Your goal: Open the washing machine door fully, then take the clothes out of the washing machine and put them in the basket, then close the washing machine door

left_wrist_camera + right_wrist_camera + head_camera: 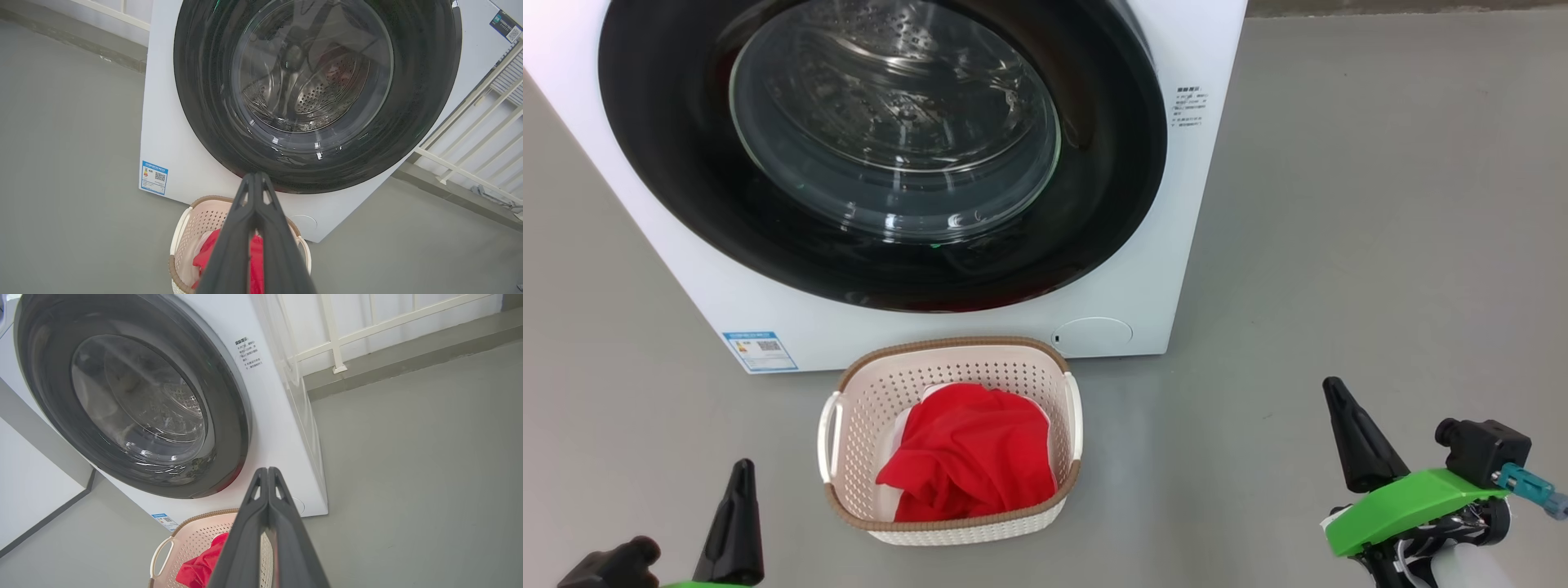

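Observation:
The white washing machine (1152,245) stands ahead with its round black door (670,163) closed flat against the front; through the glass I see the steel drum. On the floor just in front sits the cream basket (866,408) holding red clothes (972,457). My left gripper (742,469) hovers low at the basket's left, shut and holding nothing. Off to the basket's right, my right gripper (1333,385) is also shut and holds nothing. In the wrist views the left gripper (255,175) and right gripper (267,470) show fingers pressed together, pointing at the door (204,102) (233,416).
Grey floor (1380,204) spreads wide to the machine's right. A white railing (335,343) and wall stand beyond the machine's right side. A blue label sticker (760,349) marks the washer's lower left corner.

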You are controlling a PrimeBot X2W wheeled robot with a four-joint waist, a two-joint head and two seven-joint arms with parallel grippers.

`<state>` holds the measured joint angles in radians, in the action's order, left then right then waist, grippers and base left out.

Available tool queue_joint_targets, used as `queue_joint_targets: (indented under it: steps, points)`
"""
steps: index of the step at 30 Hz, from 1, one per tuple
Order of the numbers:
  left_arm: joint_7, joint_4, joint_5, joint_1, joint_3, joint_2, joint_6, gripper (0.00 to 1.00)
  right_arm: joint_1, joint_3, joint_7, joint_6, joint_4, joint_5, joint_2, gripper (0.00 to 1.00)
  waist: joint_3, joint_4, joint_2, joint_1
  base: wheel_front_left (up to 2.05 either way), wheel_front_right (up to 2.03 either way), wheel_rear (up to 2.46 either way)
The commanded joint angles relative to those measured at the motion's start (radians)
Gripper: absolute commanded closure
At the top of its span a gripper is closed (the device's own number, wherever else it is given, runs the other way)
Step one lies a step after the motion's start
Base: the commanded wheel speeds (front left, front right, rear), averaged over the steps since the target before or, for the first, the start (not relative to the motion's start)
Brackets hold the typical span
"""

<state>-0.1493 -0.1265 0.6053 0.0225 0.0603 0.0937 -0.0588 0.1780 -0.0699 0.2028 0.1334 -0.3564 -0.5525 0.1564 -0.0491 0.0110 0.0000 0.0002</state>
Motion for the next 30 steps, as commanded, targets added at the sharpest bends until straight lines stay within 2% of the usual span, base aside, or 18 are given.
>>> queue_joint_targets:
  steps: [1, 30]
  points:
    - [0.007, 0.018, 0.021, -0.033, -0.018, 0.009, -0.009, 1.0, 0.017, 0.01, -0.005, 0.0, 0.03, -0.024, 0.004, 1.0, 0.0, 0.0, 0.0, -0.0001, 0.0, 0.0, 0.0]
    - [0.08, -0.021, 0.301, -0.061, -0.063, -0.005, -0.027, 1.0, -0.008, 0.06, -0.094, -0.001, 0.053, -0.319, -0.027, 1.0, 0.013, -0.003, 0.0, -0.0002, 0.0, 0.0, 0.0]
